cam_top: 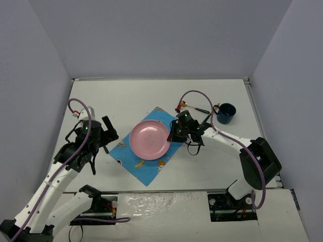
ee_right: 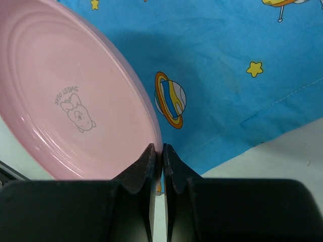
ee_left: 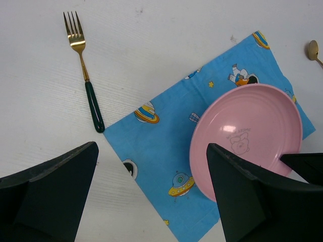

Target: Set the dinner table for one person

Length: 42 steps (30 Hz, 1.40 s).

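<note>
A pink plate point(cam_top: 150, 139) sits over a blue patterned mat point(cam_top: 132, 162) on the white dinner table point(cam_top: 126, 96). My right gripper point(cam_top: 174, 135) is shut on the plate's right rim. In the right wrist view the gripper point(ee_right: 162, 149) pinches the rim of the plate point(ee_right: 75, 91), which seems slightly raised over the mat point(ee_right: 227, 75). My left gripper point(cam_top: 109, 132) is open and empty, left of the mat. In the left wrist view the gripper point(ee_left: 151, 151) hovers above the mat's corner point(ee_left: 161, 136), beside the plate point(ee_left: 247, 131).
A gold fork with a green handle point(ee_left: 86, 75) lies on the table left of the mat. A gold spoon point(cam_top: 192, 107) lies behind the right gripper, its bowl showing in the left wrist view point(ee_left: 314, 50). A dark blue mug point(cam_top: 225, 113) stands at the right.
</note>
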### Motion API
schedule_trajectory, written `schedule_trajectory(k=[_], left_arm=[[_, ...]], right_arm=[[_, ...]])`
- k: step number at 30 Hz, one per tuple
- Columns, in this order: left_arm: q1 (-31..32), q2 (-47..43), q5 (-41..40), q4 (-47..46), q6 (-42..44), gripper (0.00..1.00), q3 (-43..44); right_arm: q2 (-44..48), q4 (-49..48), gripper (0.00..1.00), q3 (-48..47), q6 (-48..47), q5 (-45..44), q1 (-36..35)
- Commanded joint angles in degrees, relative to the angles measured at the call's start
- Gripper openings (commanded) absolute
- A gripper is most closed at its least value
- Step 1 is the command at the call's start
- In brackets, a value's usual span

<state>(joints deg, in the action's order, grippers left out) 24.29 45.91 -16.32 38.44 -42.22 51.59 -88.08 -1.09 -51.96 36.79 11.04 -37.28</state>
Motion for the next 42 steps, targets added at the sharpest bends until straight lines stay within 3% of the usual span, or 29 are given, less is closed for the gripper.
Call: schedule_trajectory(k=[1,13,14,17,20,22,24,26,29,31,35,42], left_arm=[[-0.2,0.2,-0.1,-3.4,-0.3,0.87,0.9],[-0.2,0.7,-0.8,-3.2,0.3,0.87,1.0],[-0.2,0.7,-0.9,-3.2,0.4,0.87,1.0],[-0.2,0.9,-1.0,-3.3,0.5,0.87,1.1],[-0.2,1.2,-1.0,-3.4,0.6,0.87,1.1],[-0.2,1.3,-0.9,-3.4,0.6,0.87,1.3],[-0.2,1.2,-0.9,-3.3,0.6,0.87,1.4],[-0.2,0.9,-0.4,-2.6,0.6,0.87,1.9],[-0.2,-0.1,-0.1,-1.1,0.5,0.87,3.1],[-0.2,-0.9,0.1,-1.0,0.3,0.87,3.2],[-0.2,-2.8,-0.3,-1.0,0.2,0.87,2.6],[-0.2,-2.4,-0.7,0.5,0.7,0.87,3.3]], right_arm=[[-2.2,-4.0,0.0,-1.2,-0.5,-1.1,-0.7],[-11.0,-8.0,0.01,-2.4,0.3,-0.1,-0.9],[-10.8,-7.9,0.05,-2.4,0.4,-0.2,-0.9],[-8.8,-7.0,0.37,-2.4,0.1,-1.9,-1.2],[-4.7,-5.1,0.5,-2.9,-1.0,-3.8,-1.3],[-1.0,-2.8,0.71,-4.2,-2.1,-6.2,-1.4],[4.5,0.1,0.78,-5.8,-3.6,-9.9,-1.3],[8.8,6.2,0.82,-8.6,-4.4,-19.3,-1.0],[12.6,13.3,0.83,-13.2,-4.4,-31.7,2.4],[12.1,17.4,0.8,-14.6,-3.2,-34.7,6.3],[9.9,18.8,0.7,-14.0,-1.6,-35.2,12.8],[4.5,19.1,0.67,-12.6,2.9,-37.4,20.0]])
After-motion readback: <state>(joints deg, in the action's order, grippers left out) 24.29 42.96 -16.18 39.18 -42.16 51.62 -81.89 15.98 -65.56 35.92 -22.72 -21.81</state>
